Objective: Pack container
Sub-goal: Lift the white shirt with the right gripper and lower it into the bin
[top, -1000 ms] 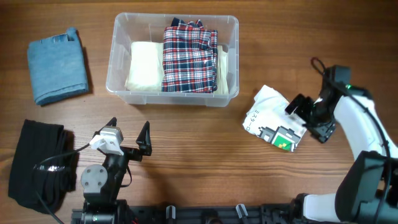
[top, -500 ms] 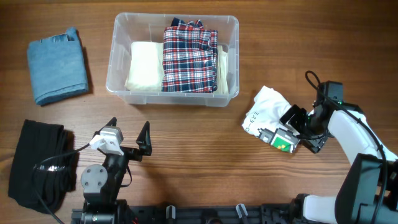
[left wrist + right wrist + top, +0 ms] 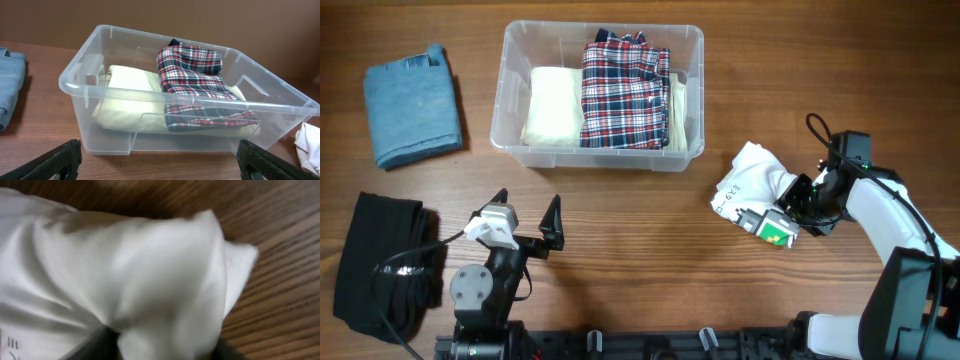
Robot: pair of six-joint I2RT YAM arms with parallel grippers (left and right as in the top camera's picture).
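Note:
The clear plastic container (image 3: 510,90) stands at the back centre, holding a folded cream cloth (image 3: 552,105) and a folded plaid shirt (image 3: 623,90). The left wrist view shows the container (image 3: 150,97) close ahead with both cloths inside. My left gripper (image 3: 527,210) (image 3: 160,160) hangs open in front of it, with nothing between its fingers. A folded white garment (image 3: 750,180) with a green and grey print lies to the right of the container. My right gripper (image 3: 798,205) (image 3: 162,347) is closing on that garment's right edge, and the white cloth (image 3: 150,280) bunches between the dark fingers.
A folded blue cloth (image 3: 413,105) lies at the back left. A black folded cloth (image 3: 380,265) lies at the front left, beside the left arm's base. Bare wood stretches between the container and the front edge.
My right gripper has slid left and down onto the white garment and is closing on its edge, which has bunched up. The left arm has not moved.

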